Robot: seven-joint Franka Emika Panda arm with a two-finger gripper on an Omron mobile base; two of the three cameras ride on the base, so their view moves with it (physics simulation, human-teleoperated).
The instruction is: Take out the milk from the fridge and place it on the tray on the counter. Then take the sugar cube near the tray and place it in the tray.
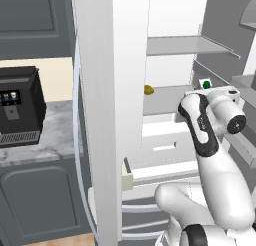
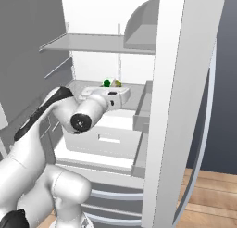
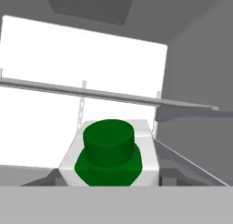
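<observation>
The fingers themselves are hidden in all three views, so I cannot tell whether they are spread around the milk (image 3: 109, 157), pressing on it, or standing clear of it. The hand view is looking forward along them at the carton's green cap and white shoulders from very close, which suggests the hand is hovering right at the carton.

From the base views, the white wrist is reaching into the open fridge (image 1: 105, 115) at the level of the middle shelf (image 1: 167, 99), and the milk is standing upright on that shelf, just past the wrist, its green top peeking out (image 1: 205, 84). In the right base view the green cap (image 2: 107, 83) is sitting just beside a small yellowish lump (image 2: 118, 83) on the same shelf.

Judging by this, the task is sitting in its first step: the milk is not yet out of the fridge. Lifting it out, carrying it to the tray, and moving the sugar cube all remain. A black coffee machine (image 1: 19, 106) is standing on the marble tabletop (image 1: 55, 135) to the left.
</observation>
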